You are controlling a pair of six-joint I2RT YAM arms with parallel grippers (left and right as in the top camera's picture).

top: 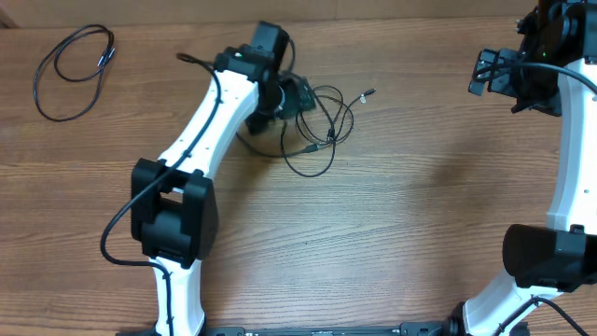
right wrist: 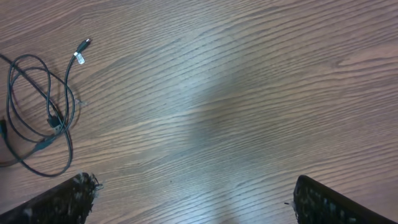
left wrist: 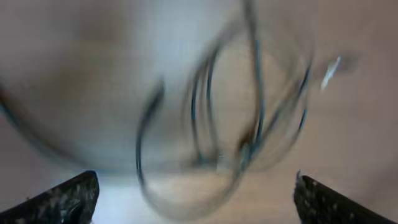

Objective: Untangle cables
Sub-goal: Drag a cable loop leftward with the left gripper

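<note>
A tangle of thin black cables (top: 320, 126) lies in overlapping loops at the table's middle back, with a small silvery plug end (top: 367, 94) sticking out to the right. My left gripper (top: 295, 95) hovers at the tangle's left edge. In the left wrist view the cable loops (left wrist: 249, 130) are blurred just ahead of the left gripper (left wrist: 196, 182), which is open and holds nothing. A separate black cable loop (top: 73, 70) lies at the far left back. My right gripper (top: 487, 73) is off at the back right, and in its wrist view the right gripper (right wrist: 194, 182) stands open over bare wood, with the tangle (right wrist: 38, 121) far to its left.
The wooden table (top: 420, 205) fills all views. The white left arm (top: 201, 140) slants from the front left up to the tangle, and part of the cables lies under its wrist. The right arm (top: 574, 159) runs along the right edge.
</note>
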